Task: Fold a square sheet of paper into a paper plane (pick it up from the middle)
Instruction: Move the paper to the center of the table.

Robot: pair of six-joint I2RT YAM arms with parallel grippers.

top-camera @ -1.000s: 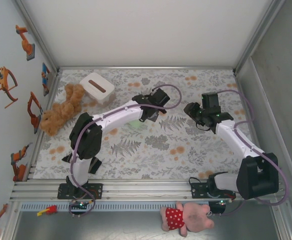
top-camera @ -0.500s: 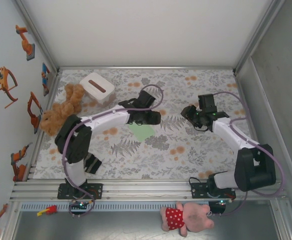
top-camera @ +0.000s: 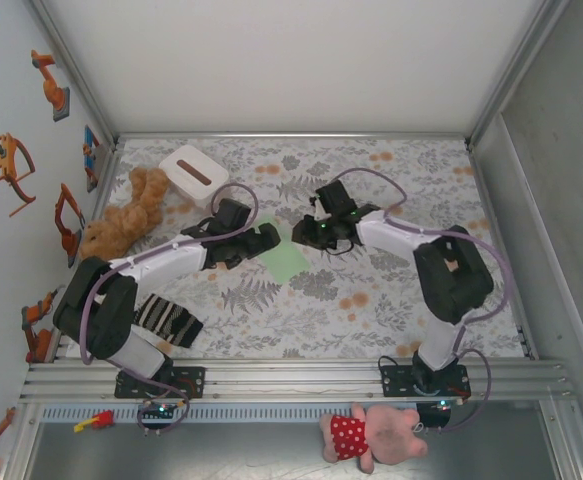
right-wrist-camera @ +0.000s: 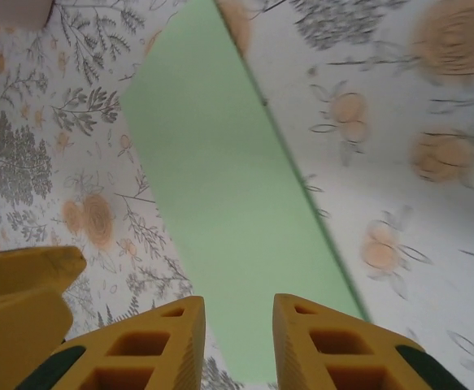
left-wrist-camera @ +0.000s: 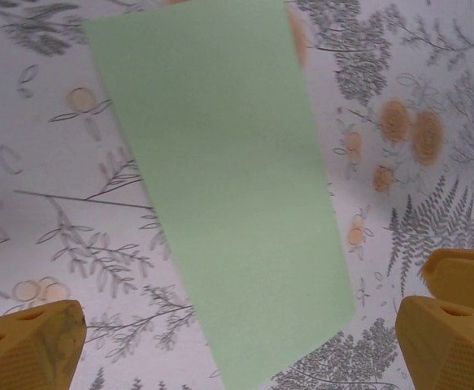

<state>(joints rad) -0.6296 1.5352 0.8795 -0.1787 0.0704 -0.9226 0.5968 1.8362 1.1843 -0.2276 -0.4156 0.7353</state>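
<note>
Folding in hand: paper flat, neither gripper holding it

Paper [top-camera: 286, 262] lies flat at the middle of the table [top-camera: 371, 290], between the two grippers. In the wrist views it reads oblong rather than square, so a first half-fold is judged done. Left gripper [left-wrist-camera: 237, 337] hovers at its left side, jaws spread wide and empty. Right gripper [right-wrist-camera: 238, 337] stands over its far-right end, jaws narrowly parted, nothing seen between them. Next move calls for pinching one corner while the other arm pins the sheet against sliding.
</note>
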